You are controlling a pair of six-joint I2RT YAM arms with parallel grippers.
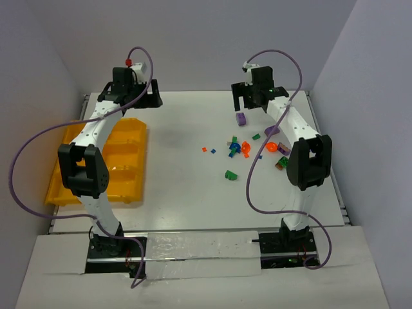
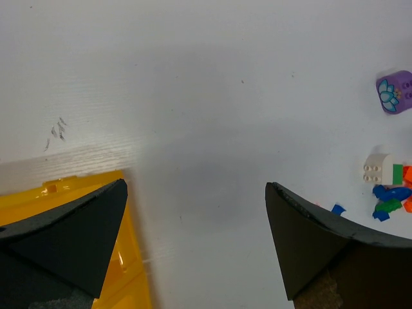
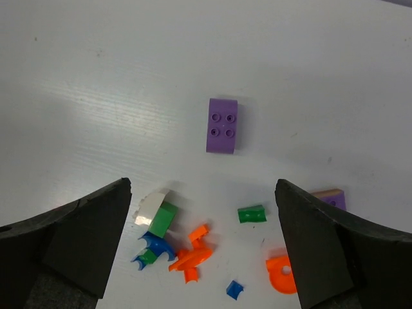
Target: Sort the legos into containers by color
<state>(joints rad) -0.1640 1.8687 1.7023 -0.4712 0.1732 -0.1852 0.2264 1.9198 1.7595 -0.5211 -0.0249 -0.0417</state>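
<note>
The legos (image 1: pixel 244 149) lie scattered right of the table's middle, with a purple brick (image 1: pixel 241 118) apart at the back and a green one (image 1: pixel 230 174) nearest the front. My right gripper (image 1: pixel 248 103) hovers open above them. Its wrist view shows the purple brick (image 3: pixel 223 125) ahead of the gripper (image 3: pixel 203 183), and a white-and-green brick (image 3: pixel 158 212), orange bits (image 3: pixel 191 254) and a small green piece (image 3: pixel 252 214) below the gap. The containers are bins of a yellow tray (image 1: pixel 132 138) at the left. My left gripper (image 1: pixel 145 100) is open over bare table beside the tray's corner (image 2: pixel 64 193), nothing between its fingers (image 2: pixel 196 185).
Grey walls close the table at the back and sides. A raised rail (image 1: pixel 340 193) runs along the right edge. Purple cables (image 1: pixel 38 148) loop off both arms. A flower-printed purple brick (image 2: pixel 396 92) and a white brick (image 2: pixel 378 168) show at the left wrist view's right edge.
</note>
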